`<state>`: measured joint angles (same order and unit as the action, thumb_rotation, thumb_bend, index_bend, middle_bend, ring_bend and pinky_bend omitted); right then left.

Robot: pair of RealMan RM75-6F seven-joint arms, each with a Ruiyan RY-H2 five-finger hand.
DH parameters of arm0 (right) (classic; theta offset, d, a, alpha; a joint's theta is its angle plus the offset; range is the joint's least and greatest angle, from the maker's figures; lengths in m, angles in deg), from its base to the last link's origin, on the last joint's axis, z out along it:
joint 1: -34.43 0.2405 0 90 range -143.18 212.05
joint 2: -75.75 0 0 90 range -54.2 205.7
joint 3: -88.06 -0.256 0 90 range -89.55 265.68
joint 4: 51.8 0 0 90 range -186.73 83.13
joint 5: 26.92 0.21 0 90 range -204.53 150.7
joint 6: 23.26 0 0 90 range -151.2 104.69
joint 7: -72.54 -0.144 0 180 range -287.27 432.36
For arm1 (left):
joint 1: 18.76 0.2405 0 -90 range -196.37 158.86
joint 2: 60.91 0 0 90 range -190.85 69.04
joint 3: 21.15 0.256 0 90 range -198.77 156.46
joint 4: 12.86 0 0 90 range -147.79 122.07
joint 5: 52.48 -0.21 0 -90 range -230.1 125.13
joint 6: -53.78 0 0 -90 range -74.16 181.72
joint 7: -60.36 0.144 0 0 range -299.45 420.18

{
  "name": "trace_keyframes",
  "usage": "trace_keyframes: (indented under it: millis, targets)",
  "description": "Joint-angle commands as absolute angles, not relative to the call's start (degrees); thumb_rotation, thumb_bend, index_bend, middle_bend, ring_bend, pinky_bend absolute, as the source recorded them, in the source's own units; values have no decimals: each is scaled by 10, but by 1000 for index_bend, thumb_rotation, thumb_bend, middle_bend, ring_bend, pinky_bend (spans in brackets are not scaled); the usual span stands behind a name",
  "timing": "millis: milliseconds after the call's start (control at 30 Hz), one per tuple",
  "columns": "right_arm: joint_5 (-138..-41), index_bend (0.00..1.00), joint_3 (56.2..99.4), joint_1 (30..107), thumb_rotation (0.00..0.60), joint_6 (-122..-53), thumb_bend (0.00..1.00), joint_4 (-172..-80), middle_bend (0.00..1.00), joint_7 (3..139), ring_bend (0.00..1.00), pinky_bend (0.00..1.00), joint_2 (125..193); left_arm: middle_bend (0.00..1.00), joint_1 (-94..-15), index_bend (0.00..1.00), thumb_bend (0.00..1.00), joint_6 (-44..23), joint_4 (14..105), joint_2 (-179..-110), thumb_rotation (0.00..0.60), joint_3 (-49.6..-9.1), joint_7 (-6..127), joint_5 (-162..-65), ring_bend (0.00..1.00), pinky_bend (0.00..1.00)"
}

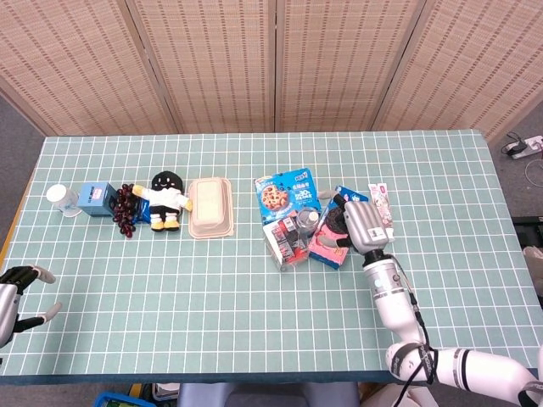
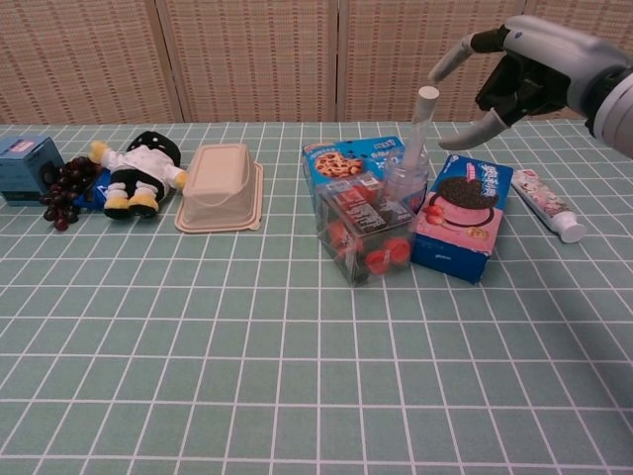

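Observation:
My right hand (image 2: 514,74) hovers open, fingers spread, above and to the right of a clear bottle with a white cap (image 2: 410,163). It touches nothing. In the head view the right hand (image 1: 363,225) hangs over the pink and blue cookie box (image 1: 327,242), which lies just right of the bottle (image 1: 305,220). A clear box of red items (image 2: 364,233) leans against the bottle's front. My left hand (image 1: 13,292) stays at the table's near left edge, fingers apart and holding nothing.
A blue cookie packet (image 2: 351,158) lies behind the bottle, a toothpaste tube (image 2: 549,203) at the right. To the left lie a beige lidded container (image 2: 220,186), a plush doll (image 2: 138,170), dark grapes (image 2: 64,193), a blue box (image 2: 28,166) and a white cup (image 1: 59,197).

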<state>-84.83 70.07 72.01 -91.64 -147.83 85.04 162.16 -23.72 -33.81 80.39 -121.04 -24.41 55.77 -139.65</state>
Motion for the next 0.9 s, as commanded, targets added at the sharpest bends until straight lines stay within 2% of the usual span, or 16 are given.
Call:
trace_keyframes:
  millis: [33, 900]
  targets:
    - [-854, 318, 693, 719, 600, -907, 78, -1449, 1000, 817, 1000, 1000, 1642, 427, -236, 561, 137, -341, 805, -1209, 600, -246, 554, -1395, 350, 526]
    - [-847, 409, 673, 746, 600, -868, 181, -1341, 1000, 768, 1000, 1000, 1721, 427, -230, 561, 137, -352, 812, -1198, 600, -247, 537, -1399, 350, 526]
